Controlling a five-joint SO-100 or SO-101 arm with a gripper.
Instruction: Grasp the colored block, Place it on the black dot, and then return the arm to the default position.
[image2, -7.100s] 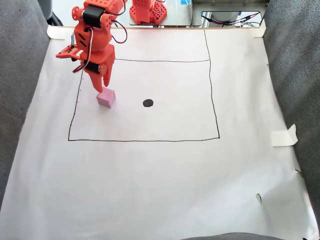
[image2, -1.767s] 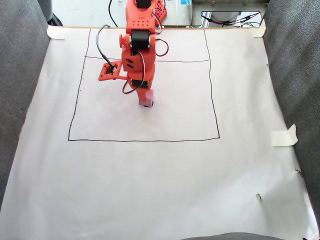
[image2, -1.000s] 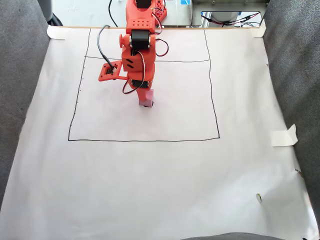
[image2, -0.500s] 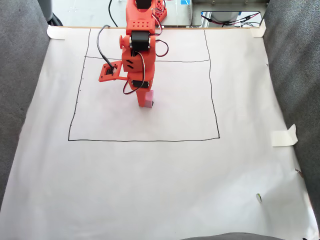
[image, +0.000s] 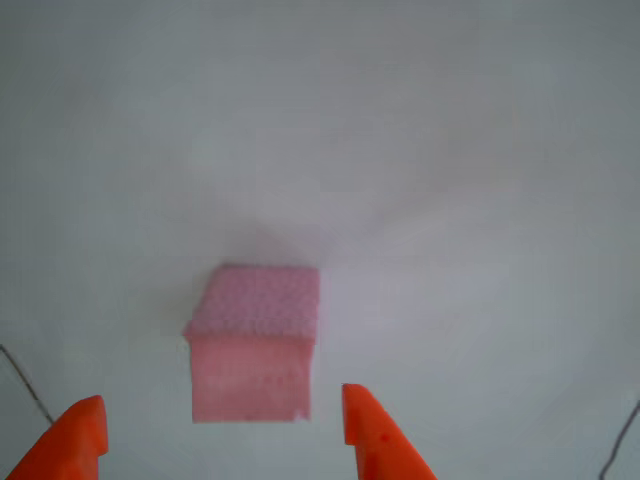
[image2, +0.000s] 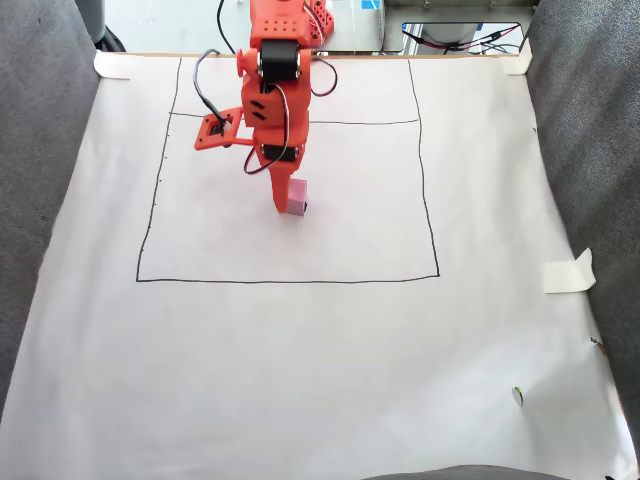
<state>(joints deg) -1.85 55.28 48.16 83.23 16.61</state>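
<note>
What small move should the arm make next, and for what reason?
Probably lift straight up and begin pulling back toward its rest pose. In the other view the gripper is open, its orange fingers apart from the pink block, which sits free on the paper. In the fixed view the block covers the spot where the dot should be.

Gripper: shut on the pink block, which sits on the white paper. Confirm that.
Wrong on one point. The gripper is open, not shut on the block: the other view shows both orange fingertips clear of its sides. The block does sit on the white paper.
</note>
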